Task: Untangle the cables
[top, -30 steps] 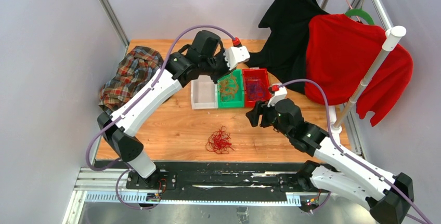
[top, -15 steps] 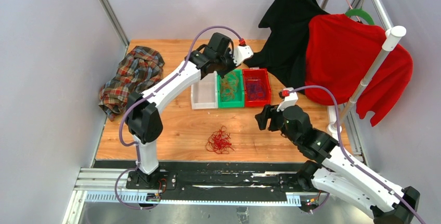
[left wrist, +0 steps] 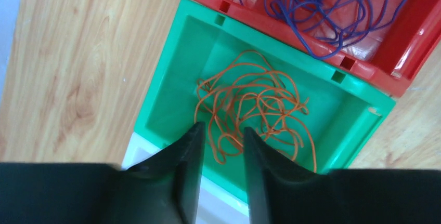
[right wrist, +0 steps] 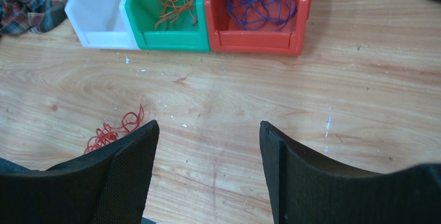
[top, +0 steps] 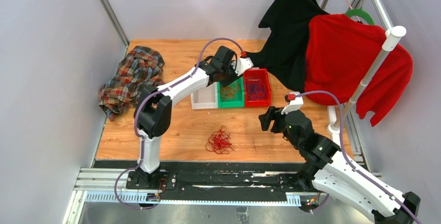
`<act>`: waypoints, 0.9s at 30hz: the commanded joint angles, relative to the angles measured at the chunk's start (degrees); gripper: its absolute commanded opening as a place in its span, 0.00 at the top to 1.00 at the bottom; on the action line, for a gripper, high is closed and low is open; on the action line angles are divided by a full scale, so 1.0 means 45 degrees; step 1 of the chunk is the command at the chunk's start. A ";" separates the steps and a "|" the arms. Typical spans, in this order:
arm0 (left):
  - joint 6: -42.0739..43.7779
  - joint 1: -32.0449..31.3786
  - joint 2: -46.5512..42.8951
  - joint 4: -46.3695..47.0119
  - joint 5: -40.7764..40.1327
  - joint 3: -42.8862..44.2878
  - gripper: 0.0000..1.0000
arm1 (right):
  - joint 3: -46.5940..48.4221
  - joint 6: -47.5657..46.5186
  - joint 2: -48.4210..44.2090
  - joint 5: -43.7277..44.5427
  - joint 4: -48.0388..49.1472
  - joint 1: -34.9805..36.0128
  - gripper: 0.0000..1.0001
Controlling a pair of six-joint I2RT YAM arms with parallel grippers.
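Red cables [top: 219,141] lie in a tangled heap on the wooden table near the front; they also show in the right wrist view [right wrist: 112,130]. Orange cables [left wrist: 249,104] lie in the green bin [left wrist: 156,99]. Dark purple-blue cables [left wrist: 322,5] lie in the red bin [left wrist: 411,42]. My left gripper [left wrist: 222,128] is open with a narrow gap and empty, just above the orange cables; from above it sits over the green bin [top: 229,81]. My right gripper [right wrist: 208,125] is wide open and empty over bare wood, right of the red heap [top: 265,119].
A white bin [top: 204,98] stands left of the green bin [top: 231,104] and the red bin [top: 257,103]. A plaid cloth [top: 132,76] lies at the left edge. Black and red garments [top: 353,63] hang on a rack [top: 369,73] at the right.
My left arm has lowered its gripper over the green bin. My right arm has drawn back a little to the right.
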 commanded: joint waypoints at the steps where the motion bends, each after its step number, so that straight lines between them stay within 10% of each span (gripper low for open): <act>1: -0.0459 0.0022 0.0157 0.0052 -0.0024 0.0451 0.50 | -0.0417 0.0510 0.0106 0.0261 0.0567 0.0229 0.29; 7: -0.0247 0.0133 -0.1197 -0.2032 0.1017 0.0889 0.03 | -0.0440 0.0244 -0.0015 0.0145 0.0513 0.0220 0.29; 14: 0.0366 0.0227 -0.4095 -0.5297 0.4053 -0.0469 0.02 | -0.0348 -0.0331 0.0552 -0.1996 0.1099 0.0239 0.29; 27: -0.1457 0.0113 -0.7617 -0.3111 0.5267 -0.8160 0.10 | -0.0130 -0.0415 0.1295 -0.2834 0.1577 0.0393 0.36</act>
